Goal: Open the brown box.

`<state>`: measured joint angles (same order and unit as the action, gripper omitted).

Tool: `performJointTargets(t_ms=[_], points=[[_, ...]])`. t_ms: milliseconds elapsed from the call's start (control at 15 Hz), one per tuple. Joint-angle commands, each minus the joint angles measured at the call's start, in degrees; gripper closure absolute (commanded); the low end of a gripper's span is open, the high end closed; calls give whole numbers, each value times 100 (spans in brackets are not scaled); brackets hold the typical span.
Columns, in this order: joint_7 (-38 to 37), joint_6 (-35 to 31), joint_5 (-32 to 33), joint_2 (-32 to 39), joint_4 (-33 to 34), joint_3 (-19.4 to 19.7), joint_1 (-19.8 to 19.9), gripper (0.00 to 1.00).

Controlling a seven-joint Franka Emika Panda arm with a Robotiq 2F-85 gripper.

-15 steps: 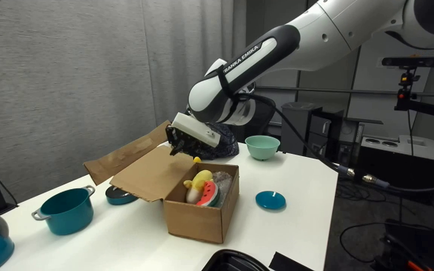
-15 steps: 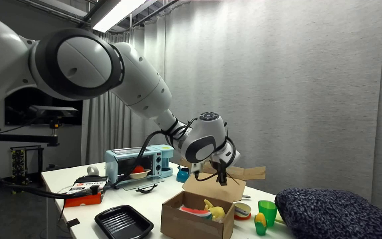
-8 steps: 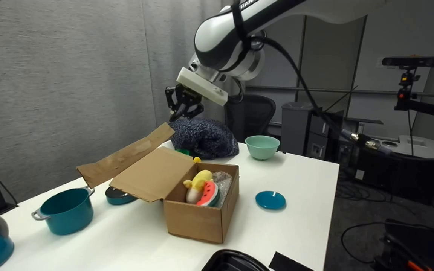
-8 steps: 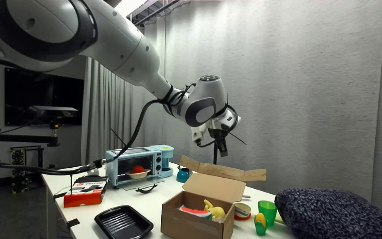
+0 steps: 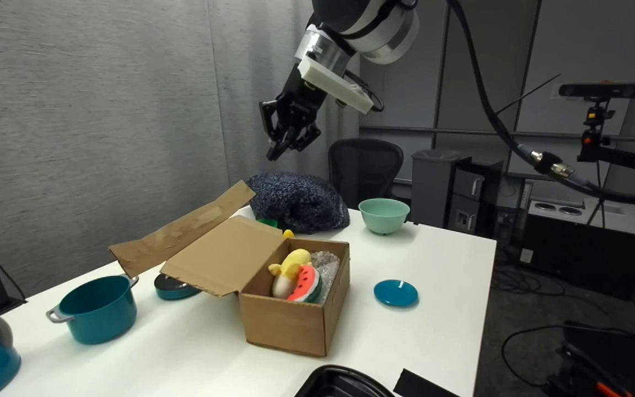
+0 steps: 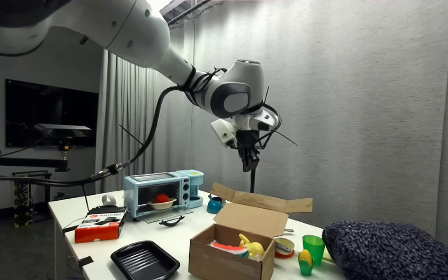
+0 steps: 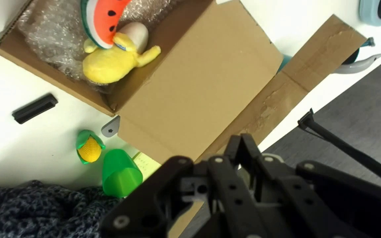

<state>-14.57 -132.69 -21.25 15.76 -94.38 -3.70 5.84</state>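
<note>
The brown box (image 5: 284, 326) stands upright on the white table, and it also shows in an exterior view (image 6: 224, 261). Its lid (image 7: 203, 76) is swung open to one side, with a long outer flap (image 5: 185, 229) folded up at its far edge. Inside lie a yellow plush toy (image 7: 109, 64), a watermelon slice (image 7: 106, 19) and bubble wrap (image 7: 55, 39). No printed label shows. My gripper (image 5: 274, 153) is high above the open lid, touching nothing, as an exterior view also shows (image 6: 249, 167). In the wrist view its fingertips (image 7: 242, 137) meet with nothing between them.
A teal pot (image 5: 100, 309), blue plate (image 5: 396, 293), green bowl (image 5: 383, 216) and dark cushion (image 5: 298, 201) surround the box. A black tray (image 6: 146, 261), toaster oven (image 6: 158, 194), green cup (image 6: 313, 249) and toy corn (image 6: 305, 262) are also on the table.
My gripper has risen from just over the lid to well above it, and its wrist has tilted to point more downward. The lid stays open, its outer flap tipped slightly further out.
</note>
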Motion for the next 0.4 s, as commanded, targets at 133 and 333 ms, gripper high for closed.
performJointTargets(t_ms=[133, 333], points=[[545, 360, -182, -283, -187, 189, -66, 95], [643, 378, -200, -372, -298, 197, -63, 95]])
